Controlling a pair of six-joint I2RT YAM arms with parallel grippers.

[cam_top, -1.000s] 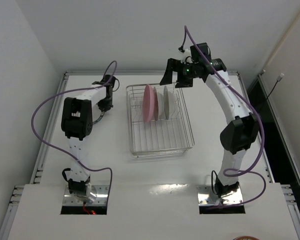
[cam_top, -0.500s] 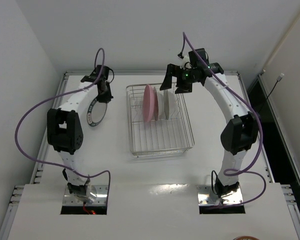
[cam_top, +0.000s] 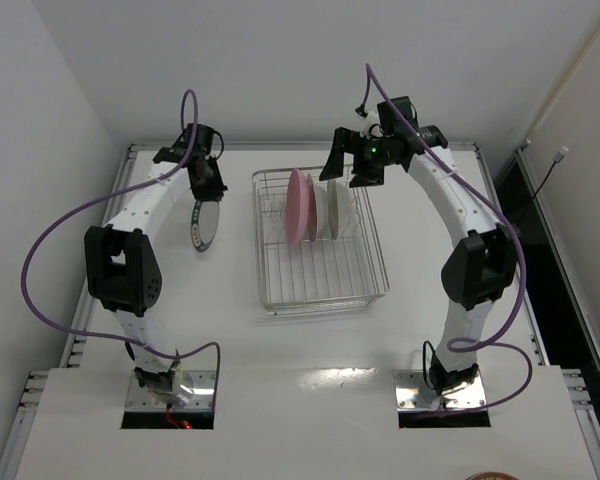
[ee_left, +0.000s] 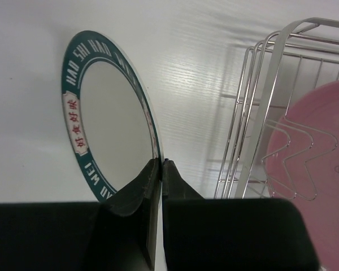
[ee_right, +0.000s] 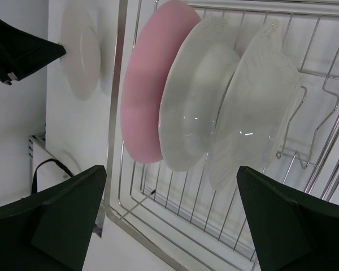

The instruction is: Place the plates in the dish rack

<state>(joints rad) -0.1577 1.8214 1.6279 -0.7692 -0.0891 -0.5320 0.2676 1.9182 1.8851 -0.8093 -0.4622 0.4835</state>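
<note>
The dish rack point(cam_top: 325, 303) stands mid-table and holds the pink plate point(cam_top: 298, 205) and two whitish plates point(cam_top: 321, 208) point(cam_top: 340, 206) upright in its far half. My left gripper point(cam_top: 206, 190) is shut on the rim of the white plate with the dark patterned rim point(cam_top: 204, 223), held on edge above the table left of the rack. In the left wrist view the fingertips point(ee_left: 153, 169) pinch that plate point(ee_left: 110, 130) beside the rack point(ee_left: 254, 113). My right gripper point(cam_top: 345, 160) is open and empty over the rack's far end; its wrist view shows the pink plate point(ee_right: 150, 96) and both whitish plates point(ee_right: 192, 101) point(ee_right: 254, 107).
The near half of the rack point(ee_right: 214, 226) holds only bare wires and tines. Raised table edges run along the left point(cam_top: 100, 260) and far sides. The left arm's purple cable point(cam_top: 50, 240) loops out over the left edge.
My left gripper has raised the patterned plate from a slanted lie to nearly upright and shifted it slightly toward the rack. The right gripper has hardly moved in the last half second.
</note>
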